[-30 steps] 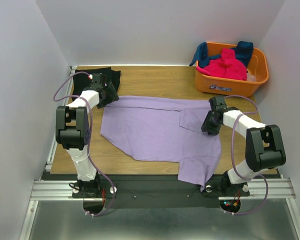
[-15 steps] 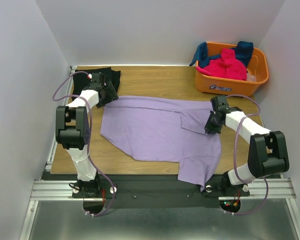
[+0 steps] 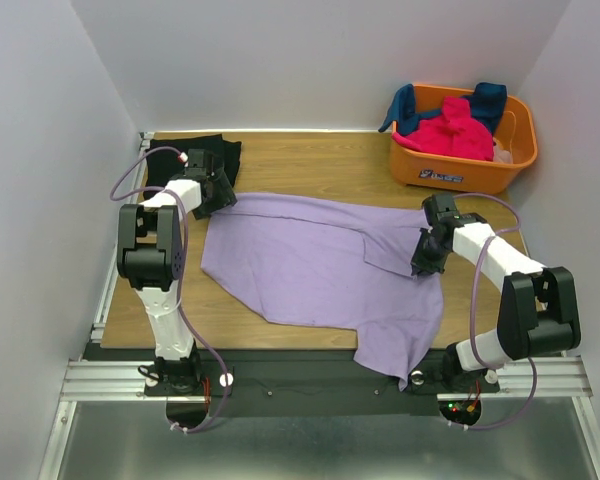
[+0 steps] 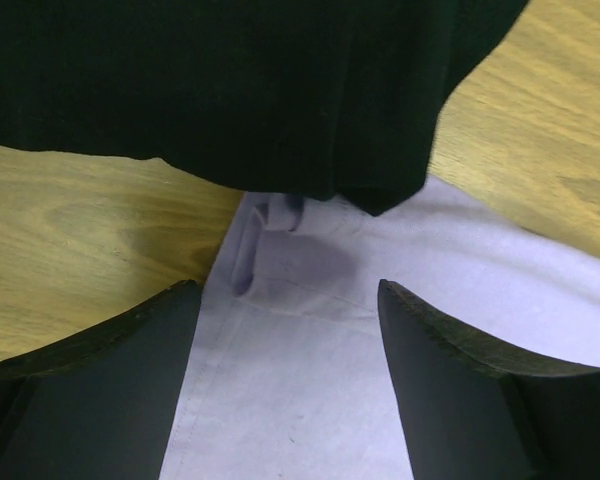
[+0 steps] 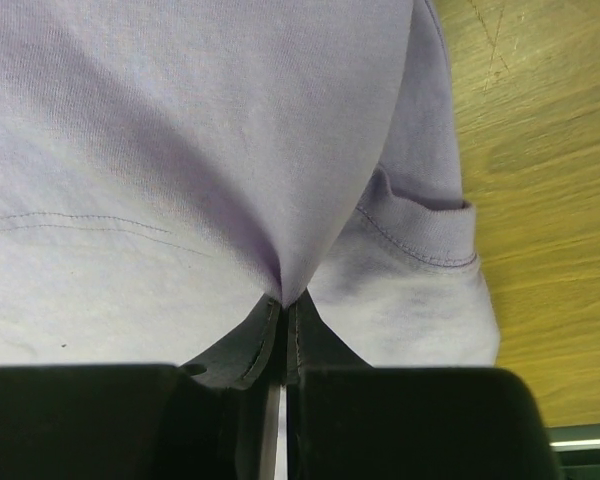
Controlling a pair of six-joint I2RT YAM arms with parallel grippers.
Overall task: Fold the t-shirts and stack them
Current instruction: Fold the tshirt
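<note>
Lavender cloth fills the middle of the worktop (image 3: 310, 160). The big purple shirt (image 3: 320, 265) lies spread flat, with one flap drooping over the near edge just right of centre. Bare wood shows at the near left corner, and a narrow strip of it runs along the right edge beside the shirt.

At the shirt's right edge, the right gripper (image 3: 423, 262) has its jaws pressed together on a pinch of the lavender fabric, which rises into a small tented fold at the fingertips. In the wrist view, the sleeve hem (image 5: 420, 225) lies just to the right of that pinch, with open wood beyond it.

Farther back, at the shirt's far left corner, the left gripper (image 3: 215, 195) stands wide. One finger is on either side of the lavender corner, low over it and holding nothing. Whether the tips touch the cloth cannot be told. Just past the fingertips, the rumpled edge of the black shirt (image 3: 185, 155) meets that corner. The black shirt itself lies in the far left corner of the worktop.

A broad band of bare wood runs along the far edge from the black shirt to the orange basket (image 3: 460, 170) in the far right corner. The basket stands close to the purple shirt. A pink shirt (image 3: 450, 130) is heaped inside it, and a dark blue shirt (image 3: 490, 98) is draped over its far rim.
</note>
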